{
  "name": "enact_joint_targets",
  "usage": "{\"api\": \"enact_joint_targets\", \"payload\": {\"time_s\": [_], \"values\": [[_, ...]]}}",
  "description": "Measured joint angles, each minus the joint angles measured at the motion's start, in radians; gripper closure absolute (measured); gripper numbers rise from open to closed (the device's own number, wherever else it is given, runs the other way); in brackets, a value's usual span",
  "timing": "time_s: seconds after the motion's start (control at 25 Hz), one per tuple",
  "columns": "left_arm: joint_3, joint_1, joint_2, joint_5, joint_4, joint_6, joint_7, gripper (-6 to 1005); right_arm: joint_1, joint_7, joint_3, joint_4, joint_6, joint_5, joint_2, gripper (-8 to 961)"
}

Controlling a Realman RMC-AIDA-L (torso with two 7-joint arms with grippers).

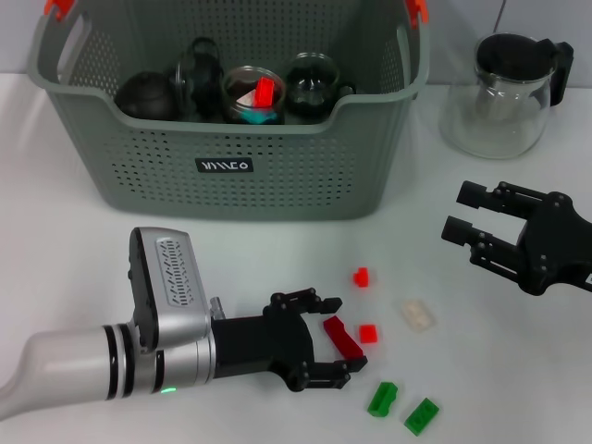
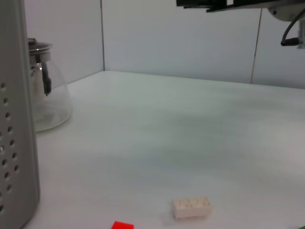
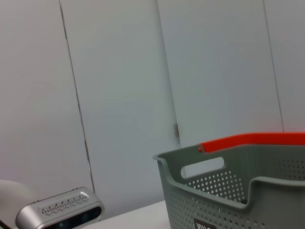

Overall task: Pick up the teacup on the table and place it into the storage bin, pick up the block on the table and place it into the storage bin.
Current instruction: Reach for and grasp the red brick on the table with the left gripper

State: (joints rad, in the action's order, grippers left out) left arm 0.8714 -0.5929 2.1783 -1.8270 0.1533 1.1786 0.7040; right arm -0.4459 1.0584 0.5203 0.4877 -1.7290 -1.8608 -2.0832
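The grey storage bin (image 1: 277, 162) stands at the back of the table, also seen in the right wrist view (image 3: 228, 191). Inside it sit several dark and glass teacups (image 1: 148, 94), one holding a red piece. Low on the table, my left gripper (image 1: 338, 339) is open, one finger on each side of a dark red block (image 1: 342, 337) that lies between them. At the right, my right gripper (image 1: 456, 211) hovers open and holds nothing, apart from the blocks.
Loose on the table lie two small red blocks (image 1: 361, 276) (image 1: 368, 333), a cream block (image 1: 417, 314) (image 2: 191, 208) and two green blocks (image 1: 381, 398) (image 1: 422, 414). A glass teapot (image 1: 504, 92) (image 2: 45, 95) with a black handle stands right of the bin.
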Motion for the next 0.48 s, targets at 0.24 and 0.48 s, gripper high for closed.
{"api": "enact_joint_targets", "payload": {"time_s": [0.24, 0.48], "values": [[0.004, -0.002, 0.000, 0.000, -0.007, -0.012, 0.000, 189, 0.000, 0.001, 0.000, 0.000, -0.002, 0.000, 0.000, 405], [0.003, -0.006, 0.000, 0.000, -0.021, -0.028, 0.000, 201, -0.003, 0.001, 0.000, 0.000, -0.004, 0.000, 0.000, 405]]}}
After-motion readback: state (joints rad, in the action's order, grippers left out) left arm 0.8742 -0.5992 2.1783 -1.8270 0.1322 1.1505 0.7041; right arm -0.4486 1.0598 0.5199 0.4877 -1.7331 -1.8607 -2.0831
